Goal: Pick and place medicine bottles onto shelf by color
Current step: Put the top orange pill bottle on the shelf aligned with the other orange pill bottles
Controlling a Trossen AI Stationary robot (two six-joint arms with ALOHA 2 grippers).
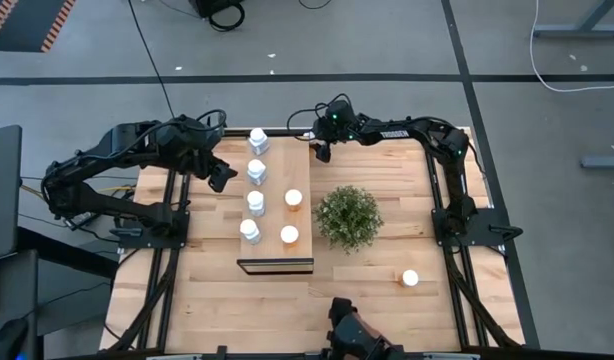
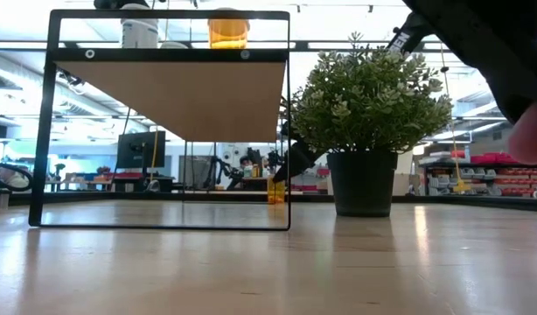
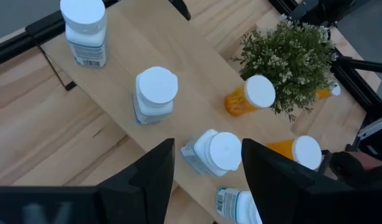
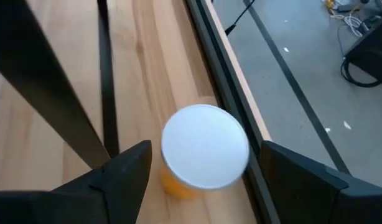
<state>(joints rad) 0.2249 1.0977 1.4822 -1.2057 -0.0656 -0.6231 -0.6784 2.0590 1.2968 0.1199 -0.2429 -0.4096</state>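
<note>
The shelf (image 1: 274, 200) stands mid-table with several white medicine bottles (image 1: 256, 203) in its left row and two orange ones (image 1: 294, 199) in its right row, all upright on the top board. Another orange bottle (image 4: 205, 146) stands on the table by the far edge, just beyond the shelf's far right corner. My right gripper (image 4: 203, 171) is open, its fingers on either side of this bottle with gaps showing. My left gripper (image 3: 206, 171) hovers open above the shelf's left side, over the white bottles (image 3: 155, 93).
A bushy potted plant (image 1: 348, 217) stands right of the shelf. A lone orange bottle (image 1: 410, 278) stands on the table's near right. The table's far edge (image 4: 241, 93) runs close beside the bottle between my right fingers. A camera mount (image 1: 352, 335) sits at the near edge.
</note>
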